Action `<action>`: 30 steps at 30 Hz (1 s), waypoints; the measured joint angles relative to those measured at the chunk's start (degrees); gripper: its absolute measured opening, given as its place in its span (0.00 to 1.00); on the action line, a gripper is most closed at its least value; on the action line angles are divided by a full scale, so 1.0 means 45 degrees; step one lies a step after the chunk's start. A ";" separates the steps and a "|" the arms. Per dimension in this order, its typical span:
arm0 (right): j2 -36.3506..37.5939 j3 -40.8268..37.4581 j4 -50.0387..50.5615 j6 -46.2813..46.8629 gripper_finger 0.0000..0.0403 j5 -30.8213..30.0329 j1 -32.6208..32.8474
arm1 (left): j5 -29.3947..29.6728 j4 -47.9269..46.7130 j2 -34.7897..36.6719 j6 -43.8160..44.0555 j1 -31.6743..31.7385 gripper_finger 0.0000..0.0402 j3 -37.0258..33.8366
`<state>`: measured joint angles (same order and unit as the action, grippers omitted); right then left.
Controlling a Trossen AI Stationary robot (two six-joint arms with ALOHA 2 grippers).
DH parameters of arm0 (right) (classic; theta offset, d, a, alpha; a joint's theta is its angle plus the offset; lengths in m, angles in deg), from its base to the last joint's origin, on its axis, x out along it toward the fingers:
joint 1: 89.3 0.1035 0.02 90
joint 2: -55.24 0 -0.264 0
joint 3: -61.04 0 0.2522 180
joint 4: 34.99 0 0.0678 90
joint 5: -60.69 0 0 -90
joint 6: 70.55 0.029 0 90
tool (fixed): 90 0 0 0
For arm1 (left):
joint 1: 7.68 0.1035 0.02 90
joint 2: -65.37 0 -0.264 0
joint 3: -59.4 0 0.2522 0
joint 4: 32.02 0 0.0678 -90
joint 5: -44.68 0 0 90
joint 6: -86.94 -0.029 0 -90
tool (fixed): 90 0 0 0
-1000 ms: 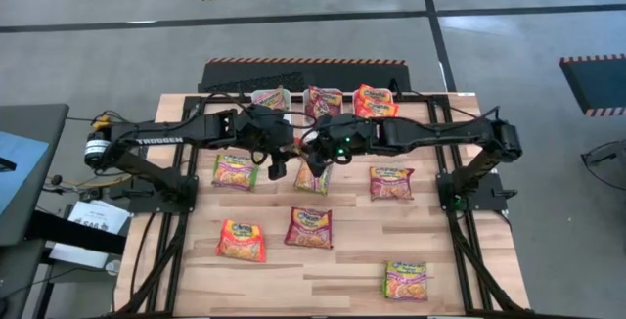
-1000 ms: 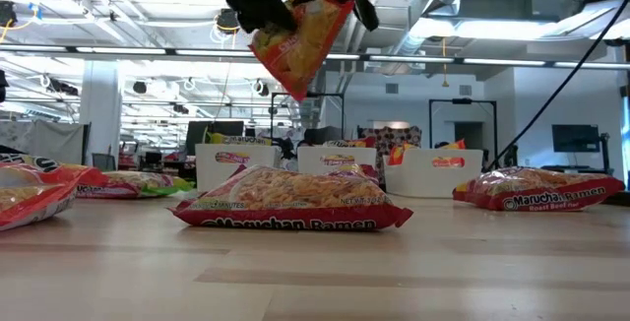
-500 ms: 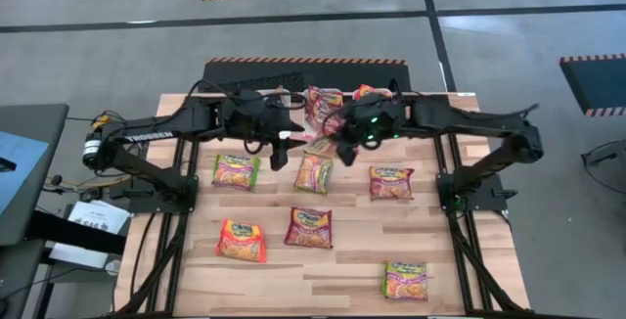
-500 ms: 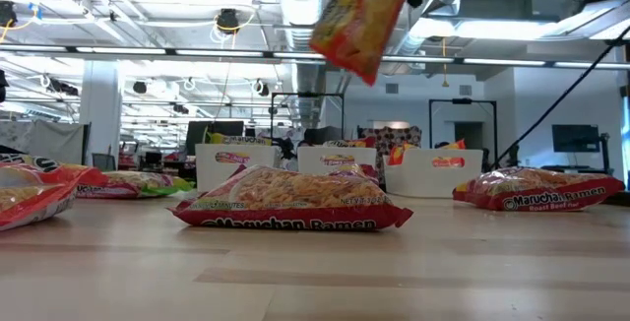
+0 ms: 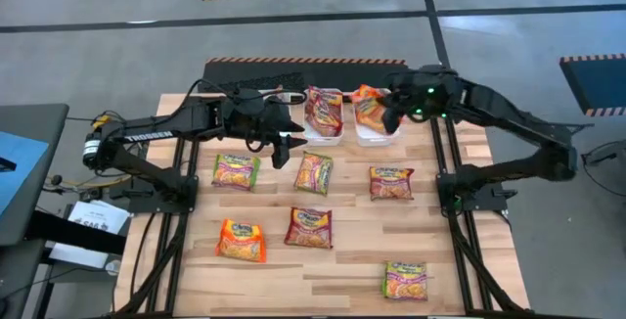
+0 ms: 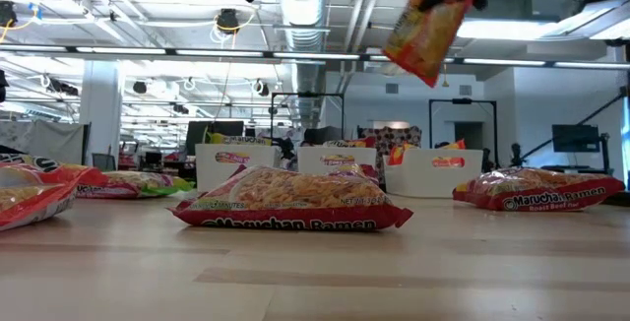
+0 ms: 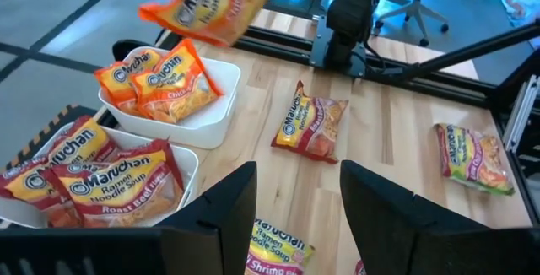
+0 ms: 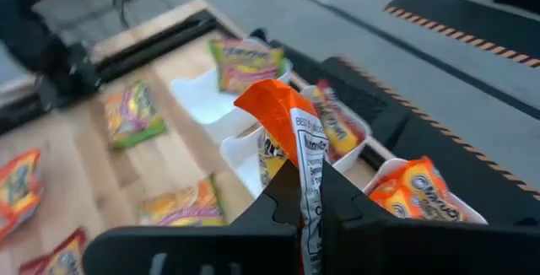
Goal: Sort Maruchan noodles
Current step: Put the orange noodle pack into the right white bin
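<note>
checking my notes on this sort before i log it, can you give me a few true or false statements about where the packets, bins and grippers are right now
1. The right gripper is shut on an orange noodle packet. True.
2. That packet rests on the table. False: it hangs in the air, above the bin with orange packets.
3. The left gripper is open and holds nothing. True.
4. All three white bins at the far edge are empty. False: each has packets in it, such as the middle bin with its maroon ones.
5. Several packets lie loose on the table. True, among them the green-trimmed packet.
</note>
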<state>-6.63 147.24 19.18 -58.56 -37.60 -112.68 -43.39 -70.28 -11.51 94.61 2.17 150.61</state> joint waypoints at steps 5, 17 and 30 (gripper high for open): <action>0.1911 -0.3097 -0.3029 0.0307 0.05 0.1773 -0.1710 | 0.0046 0.0001 -0.0005 0.0080 0.0000 0.40 0.0000; 0.2844 -0.8135 -0.7620 0.1366 0.05 0.2585 -0.3890 | 0.0763 0.0006 -0.0010 0.0132 0.0000 0.40 0.0000; -0.0280 -0.9194 -1.0568 0.1585 0.05 0.3508 -0.4594 | 0.0767 0.0001 -0.0010 -0.0483 0.0000 0.40 -0.0005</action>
<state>-7.89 105.87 -28.38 -51.43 -21.81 -133.35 -39.94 -70.27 -11.55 92.44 2.17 150.59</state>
